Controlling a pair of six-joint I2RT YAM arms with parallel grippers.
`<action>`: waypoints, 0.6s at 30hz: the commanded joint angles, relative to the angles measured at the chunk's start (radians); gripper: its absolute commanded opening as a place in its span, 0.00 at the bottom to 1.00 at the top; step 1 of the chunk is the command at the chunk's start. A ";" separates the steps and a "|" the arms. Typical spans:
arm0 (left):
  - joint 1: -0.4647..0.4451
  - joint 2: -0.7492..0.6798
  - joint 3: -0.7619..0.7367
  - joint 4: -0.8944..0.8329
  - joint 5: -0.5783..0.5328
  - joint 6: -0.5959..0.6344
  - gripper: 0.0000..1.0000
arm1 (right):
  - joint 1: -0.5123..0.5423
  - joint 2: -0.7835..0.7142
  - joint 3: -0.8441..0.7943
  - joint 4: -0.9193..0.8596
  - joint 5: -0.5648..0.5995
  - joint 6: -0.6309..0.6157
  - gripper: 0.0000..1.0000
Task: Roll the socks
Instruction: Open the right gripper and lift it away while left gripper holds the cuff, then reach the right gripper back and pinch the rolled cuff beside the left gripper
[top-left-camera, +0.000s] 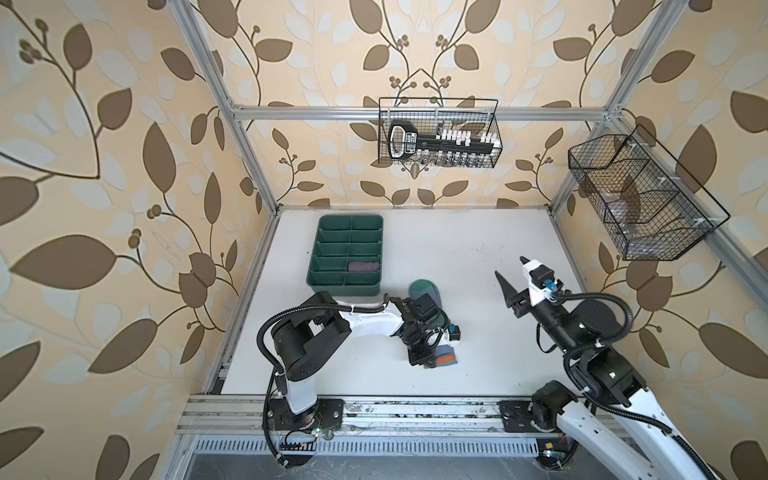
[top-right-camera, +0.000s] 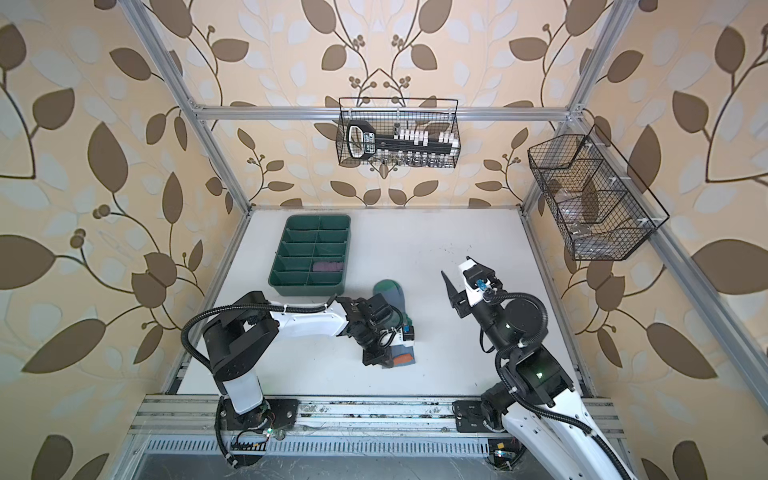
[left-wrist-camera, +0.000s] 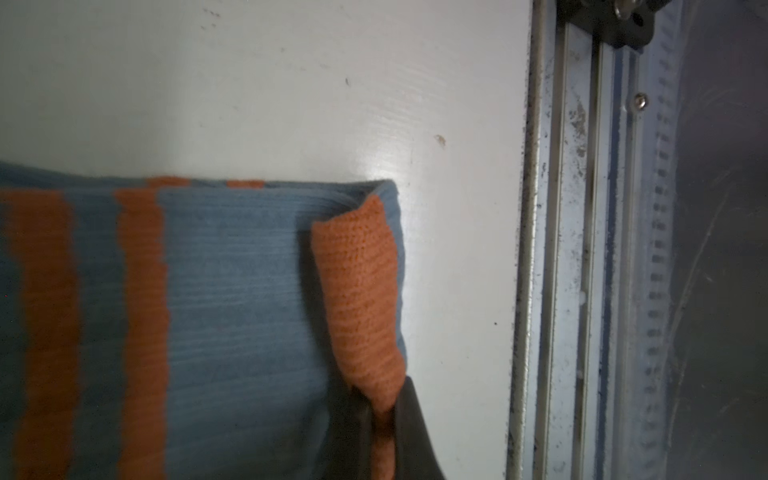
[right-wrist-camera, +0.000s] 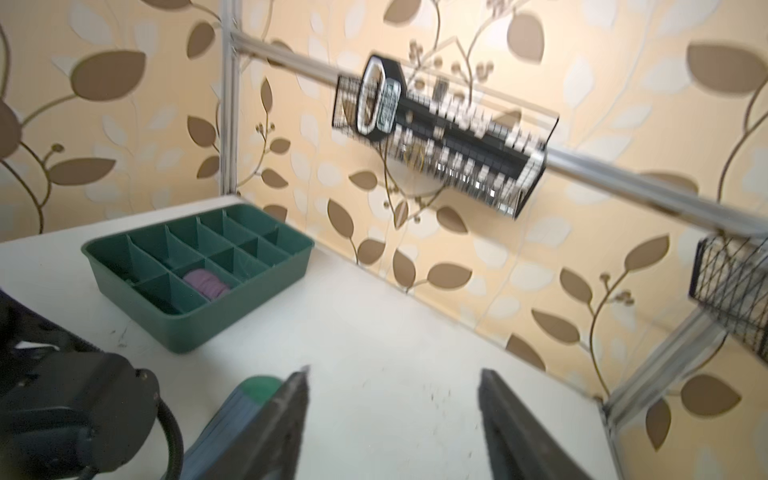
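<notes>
Tightly, left hand (left-wrist-camera: 384, 401) on sock (left-wrist-camera: 232, 291) (right hand (right-wrist-camera: 395, 374) agape)

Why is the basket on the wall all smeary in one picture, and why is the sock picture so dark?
Right wrist view: the wire basket is streaked with motion blur. Left wrist view: dim and close, so the grey-blue sock looks soft, with a bright glare patch on the table. Both top views: evenly lit and sharp.
</notes>
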 joint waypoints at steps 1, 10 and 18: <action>0.030 0.047 0.000 -0.119 0.060 -0.022 0.00 | 0.010 0.069 0.049 -0.134 -0.167 -0.108 0.49; 0.116 0.149 0.084 -0.168 0.113 -0.035 0.00 | 0.772 0.253 -0.131 -0.461 0.494 -0.406 0.53; 0.138 0.161 0.097 -0.170 0.115 -0.037 0.00 | 0.907 0.626 -0.257 -0.006 0.569 -0.385 0.61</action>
